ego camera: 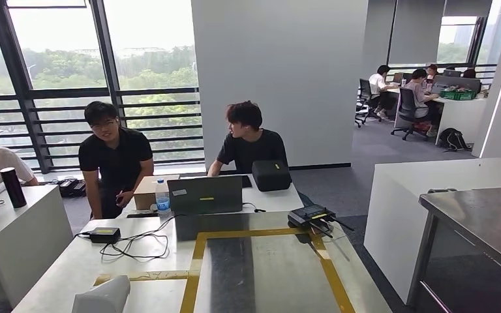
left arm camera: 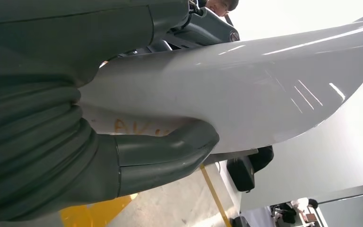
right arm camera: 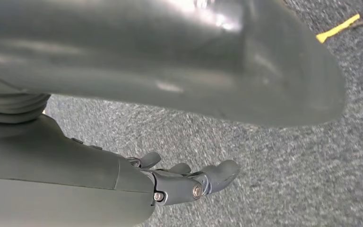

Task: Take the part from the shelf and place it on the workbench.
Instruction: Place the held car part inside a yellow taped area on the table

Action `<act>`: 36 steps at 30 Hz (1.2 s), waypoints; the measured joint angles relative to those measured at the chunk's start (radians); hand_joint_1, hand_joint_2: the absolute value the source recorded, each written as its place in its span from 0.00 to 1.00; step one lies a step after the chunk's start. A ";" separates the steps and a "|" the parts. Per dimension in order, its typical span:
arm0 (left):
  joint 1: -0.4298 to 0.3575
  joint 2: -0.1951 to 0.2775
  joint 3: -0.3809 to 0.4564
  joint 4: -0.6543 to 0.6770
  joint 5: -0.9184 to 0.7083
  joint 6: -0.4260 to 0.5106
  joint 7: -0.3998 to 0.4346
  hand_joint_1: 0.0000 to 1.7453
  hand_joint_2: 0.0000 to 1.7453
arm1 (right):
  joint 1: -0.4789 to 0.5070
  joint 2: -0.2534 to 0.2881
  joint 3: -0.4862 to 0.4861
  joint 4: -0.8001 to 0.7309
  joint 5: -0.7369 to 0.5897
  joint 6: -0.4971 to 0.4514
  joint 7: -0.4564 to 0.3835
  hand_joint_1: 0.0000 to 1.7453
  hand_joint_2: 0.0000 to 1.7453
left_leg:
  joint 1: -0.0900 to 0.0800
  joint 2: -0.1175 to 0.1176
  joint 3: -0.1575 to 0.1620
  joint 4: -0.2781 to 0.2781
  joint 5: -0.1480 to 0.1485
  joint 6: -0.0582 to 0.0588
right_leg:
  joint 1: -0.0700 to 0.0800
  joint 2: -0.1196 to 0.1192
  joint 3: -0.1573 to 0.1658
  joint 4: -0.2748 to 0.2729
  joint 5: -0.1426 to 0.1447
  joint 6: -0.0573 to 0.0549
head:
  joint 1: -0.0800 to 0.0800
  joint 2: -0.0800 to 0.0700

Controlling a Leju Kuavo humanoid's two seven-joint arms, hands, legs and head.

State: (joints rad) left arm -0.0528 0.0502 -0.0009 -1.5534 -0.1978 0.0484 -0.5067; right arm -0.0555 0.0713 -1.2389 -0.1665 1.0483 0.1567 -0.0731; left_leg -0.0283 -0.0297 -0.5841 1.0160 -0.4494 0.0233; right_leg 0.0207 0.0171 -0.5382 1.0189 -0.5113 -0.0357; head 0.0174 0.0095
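We read faint orange letters, seemingly "AV", on the white part (left arm camera: 246,90) just beside the left hand's thumb; the rest is hidden.

The part (left arm camera: 246,90) is glossy pale grey with faint orange lettering — the left hand (left arm camera: 137,156) dark grey-green. The workbench (ego camera: 72,267) is white, edged in yellow tape (ego camera: 199,261) — grey speckled carpet (right arm camera: 274,170).

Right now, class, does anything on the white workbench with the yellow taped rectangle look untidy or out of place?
Only mildly: a black cable sprawls in loose loops from the small black box across the white workbench. The left hand grips the smooth white curved part, not yet set down.
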 joint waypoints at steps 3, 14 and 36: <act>0.004 0.000 0.002 -0.008 0.000 0.000 0.001 1.00 1.00 | 0.000 0.001 0.001 0.000 0.006 0.004 -0.003 0.00 0.00 | 0.000 0.000 0.002 -0.002 0.000 -0.001 | -0.002 0.000 0.000 0.000 -0.002 -0.002 | -0.001 0.000; 0.017 0.000 0.019 -0.019 0.000 0.002 0.006 1.00 1.00 | 0.000 0.001 0.002 0.000 0.009 0.015 -0.031 0.00 0.00 | 0.000 0.000 0.002 -0.002 -0.009 -0.006 | -0.003 0.000 0.001 0.000 -0.010 -0.004 | 0.000 0.000; -0.673 0.189 0.070 0.935 -0.484 0.428 0.012 1.00 1.00 | -0.017 0.001 0.004 0.000 0.031 0.020 -0.024 0.00 0.00 | 0.001 -0.001 0.003 -0.001 -0.005 -0.010 | -0.002 0.000 0.002 0.000 -0.007 -0.003 | 0.000 0.000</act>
State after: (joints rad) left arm -0.7259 0.2388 0.0696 -0.6182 -0.6818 0.4768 -0.4944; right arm -0.0721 0.0721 -1.2351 -0.1667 1.0789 0.1770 -0.0975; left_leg -0.0278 -0.0306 -0.5809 1.0153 -0.4542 0.0136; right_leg 0.0184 0.0172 -0.5357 1.0189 -0.5181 -0.0392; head 0.0176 0.0095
